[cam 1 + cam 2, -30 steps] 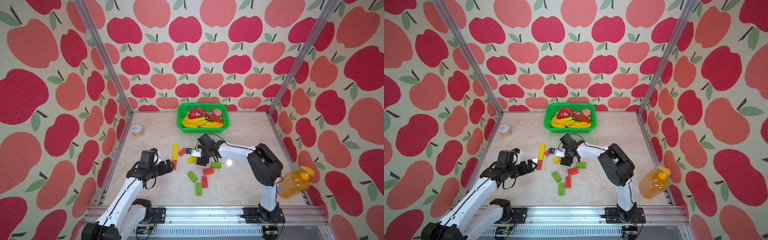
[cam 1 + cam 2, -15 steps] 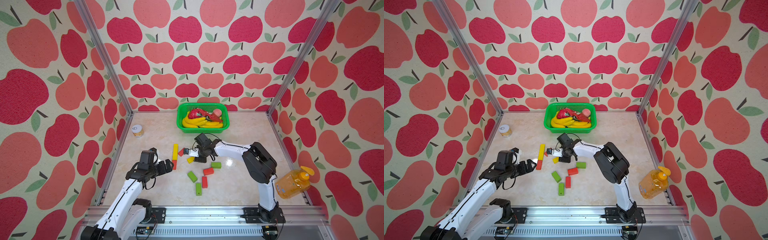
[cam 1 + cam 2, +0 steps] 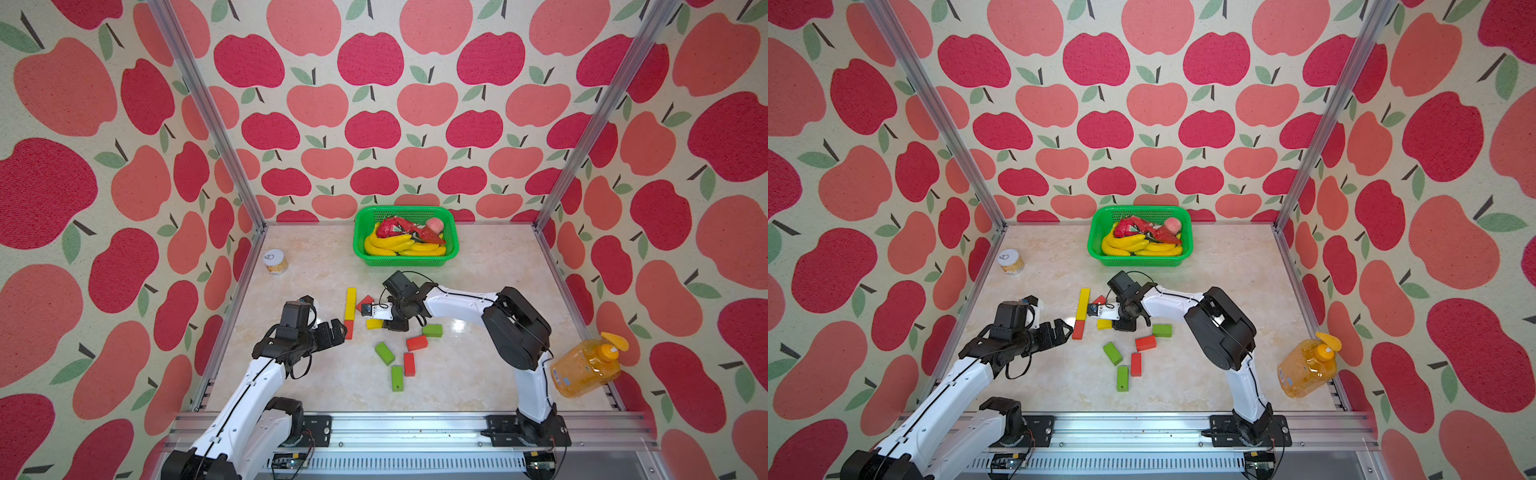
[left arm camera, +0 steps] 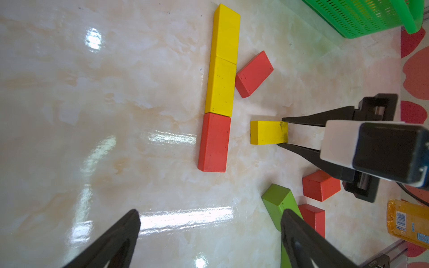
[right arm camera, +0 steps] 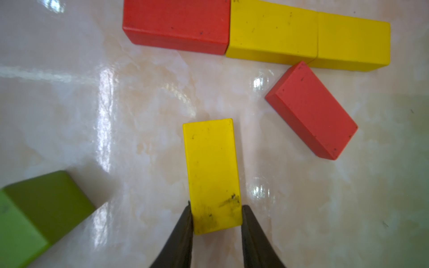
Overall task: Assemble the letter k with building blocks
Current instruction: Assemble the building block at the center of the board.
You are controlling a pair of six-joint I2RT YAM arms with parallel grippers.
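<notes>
Blocks (image 3: pixel 384 353) ten in all, right fingers (image 5: pixel 182 232) pinching yellow block (image 5: pixel 212 171), left fingers (image 4: pixel 111 241) spread

Glossy marbled table (image 4: pixel 92 116), matt yellow block (image 5: pixel 212 167)

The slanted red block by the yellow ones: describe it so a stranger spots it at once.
From the green plastic mesh basket, come forward to the row of two yellow wooden blocks and one red wooden end block. On the row's side facing the right arm lies the slanted red wooden block, a corner against the yellow pair. No other loose block touches the row.
</notes>
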